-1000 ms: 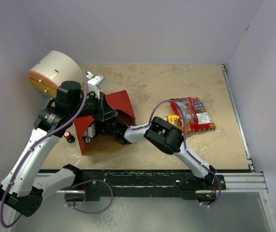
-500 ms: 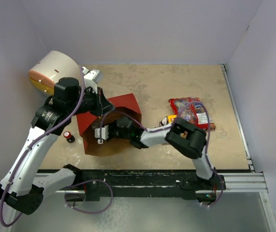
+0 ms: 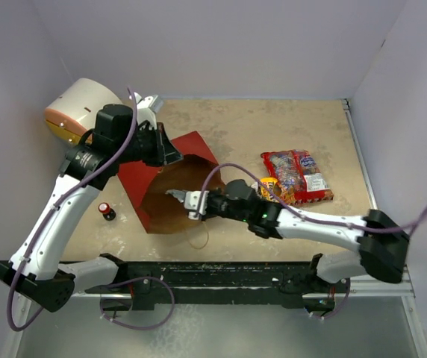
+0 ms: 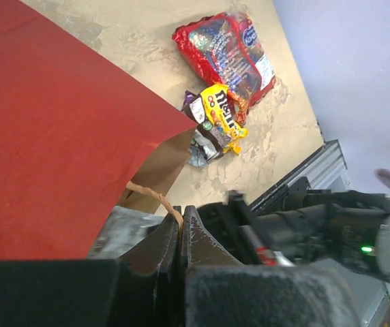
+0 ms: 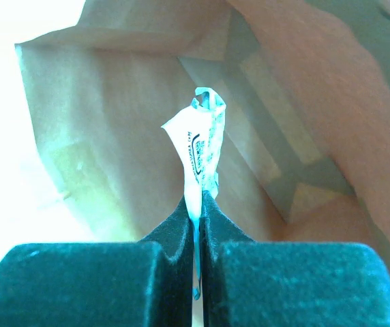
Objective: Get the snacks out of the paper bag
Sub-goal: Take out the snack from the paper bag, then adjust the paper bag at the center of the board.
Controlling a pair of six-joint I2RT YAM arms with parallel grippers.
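The paper bag (image 3: 140, 181), red outside and brown inside, lies on its side with its mouth toward the near right. My left gripper (image 3: 175, 156) is shut on the bag's thin string handle (image 4: 148, 193) at the upper lip. At the bag's mouth my right gripper (image 3: 186, 199) is shut on a small silvery-blue wrapper (image 5: 199, 146), which sticks up from the fingertips with the kraft inside (image 5: 99, 136) behind it. On the table to the right lie a large red-and-clear bag (image 3: 297, 175), a yellow candy packet (image 3: 268, 185) and dark wrappers (image 4: 205, 133).
A white drum (image 3: 79, 112) with an orange-yellow end stands at the far left behind the left arm. A small red-capped item (image 3: 107, 212) lies left of the bag. A loose string loop (image 3: 198, 240) lies near the table's front edge. Grey walls enclose the table.
My right gripper closed on the silvery-blue wrapper and is drawing back out of the bag toward the right. The left gripper has held up the bag's upper lip, keeping the mouth open.
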